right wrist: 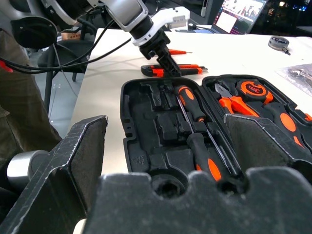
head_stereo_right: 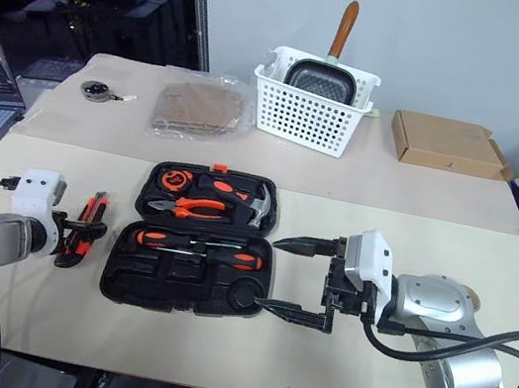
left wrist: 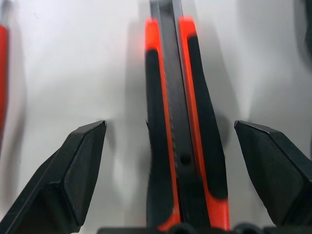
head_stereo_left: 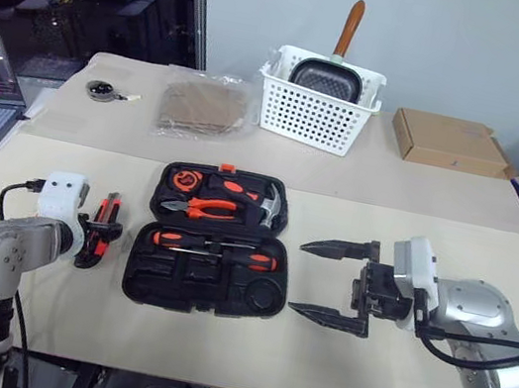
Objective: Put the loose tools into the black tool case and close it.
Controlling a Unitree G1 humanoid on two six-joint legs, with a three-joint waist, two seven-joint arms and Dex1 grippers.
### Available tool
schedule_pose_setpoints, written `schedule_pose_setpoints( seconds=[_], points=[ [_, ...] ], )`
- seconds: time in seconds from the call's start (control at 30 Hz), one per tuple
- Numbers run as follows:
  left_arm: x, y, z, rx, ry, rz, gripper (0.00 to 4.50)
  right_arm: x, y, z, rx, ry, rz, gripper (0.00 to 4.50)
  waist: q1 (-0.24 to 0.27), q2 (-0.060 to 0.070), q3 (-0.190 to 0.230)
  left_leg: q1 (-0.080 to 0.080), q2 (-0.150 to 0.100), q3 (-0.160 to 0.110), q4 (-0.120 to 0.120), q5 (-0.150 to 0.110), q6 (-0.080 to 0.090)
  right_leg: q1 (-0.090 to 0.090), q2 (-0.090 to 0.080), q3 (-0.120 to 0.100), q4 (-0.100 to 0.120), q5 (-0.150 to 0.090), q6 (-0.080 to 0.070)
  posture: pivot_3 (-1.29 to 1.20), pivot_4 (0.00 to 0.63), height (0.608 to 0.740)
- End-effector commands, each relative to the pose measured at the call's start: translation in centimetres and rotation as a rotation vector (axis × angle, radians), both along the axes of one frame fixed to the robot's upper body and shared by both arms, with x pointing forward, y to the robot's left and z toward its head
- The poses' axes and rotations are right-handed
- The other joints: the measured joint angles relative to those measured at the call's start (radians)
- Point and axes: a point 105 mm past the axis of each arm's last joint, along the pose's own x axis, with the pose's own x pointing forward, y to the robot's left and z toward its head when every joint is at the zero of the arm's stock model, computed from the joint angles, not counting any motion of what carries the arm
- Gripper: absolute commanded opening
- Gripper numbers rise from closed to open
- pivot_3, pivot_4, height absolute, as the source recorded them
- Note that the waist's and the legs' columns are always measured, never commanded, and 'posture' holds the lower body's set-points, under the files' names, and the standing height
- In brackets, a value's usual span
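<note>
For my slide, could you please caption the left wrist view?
Open left gripper straddling the orange-and-black utility knife on the table.

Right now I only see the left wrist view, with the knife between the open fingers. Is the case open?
Observer: Yes, the case lies open, just right of the knife.
Operator: What's in it?
Observer: Two screwdrivers in the near half; pliers and hammer in the far half.
Operator: Where's the other arm?
Observer: The right gripper is beside the case's right edge, fingers open.
</note>
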Motion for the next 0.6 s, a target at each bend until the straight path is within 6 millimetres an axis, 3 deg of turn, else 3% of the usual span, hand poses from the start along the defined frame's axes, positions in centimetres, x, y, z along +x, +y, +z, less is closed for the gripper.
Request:
schedule_pose_setpoints(
  seconds=[0.03,0.27,0.4,0.43,0.47,0.6],
  points=[
    [-0.8,3.7,3.5,0.099,-0.078,0.048,4.50,-0.2,-0.1,0.8,0.007,-0.051,0.000,4.43,-0.003,0.000,0.000,0.000,0.000,0.000,0.000,0.000,0.000,0.000,0.001,0.000,0.000,0.000,0.000,0.00,0.150,0.740],
    [-1.8,8.1,1.7,0.127,0.102,0.028,4.50,0.0,0.2,0.7,0.013,-0.049,0.009,4.43,-0.003,0.000,0.000,0.000,0.000,0.002,-0.001,0.000,0.000,-0.001,-0.001,-0.002,-0.001,0.000,0.000,0.00,0.150,0.740],
    [-2.0,8.7,-0.4,0.039,0.165,-0.014,4.50,0.0,0.3,0.7,0.012,-0.050,0.012,4.43,0.002,0.000,0.000,-0.001,0.000,0.002,0.000,0.000,0.000,-0.001,-0.001,-0.003,-0.002,0.000,0.000,0.00,0.150,0.740],
    [-2.1,8.8,-0.9,0.020,0.175,-0.023,4.00,-0.1,0.3,0.7,0.011,-0.050,0.014,4.50,0.003,0.000,0.000,-0.001,0.000,0.002,0.000,0.000,0.000,-0.001,-0.002,-0.003,-0.002,0.000,0.000,0.00,0.150,0.740],
    [-2.1,8.9,-1.2,0.016,0.175,-0.024,3.88,-0.2,0.3,0.7,0.011,-0.049,0.016,4.50,0.004,0.001,0.000,-0.001,0.000,0.001,0.000,0.000,0.000,-0.001,-0.002,-0.003,-0.002,0.000,0.000,0.00,0.150,0.740],
    [-1.9,9.1,-1.2,0.000,0.138,-0.054,2.40,-0.5,0.4,0.9,0.021,-0.049,0.031,4.50,0.007,0.004,0.000,-0.001,0.000,0.002,-0.001,0.000,0.000,-0.001,-0.002,-0.003,-0.001,0.000,0.000,0.00,0.150,0.740]
  ],
)
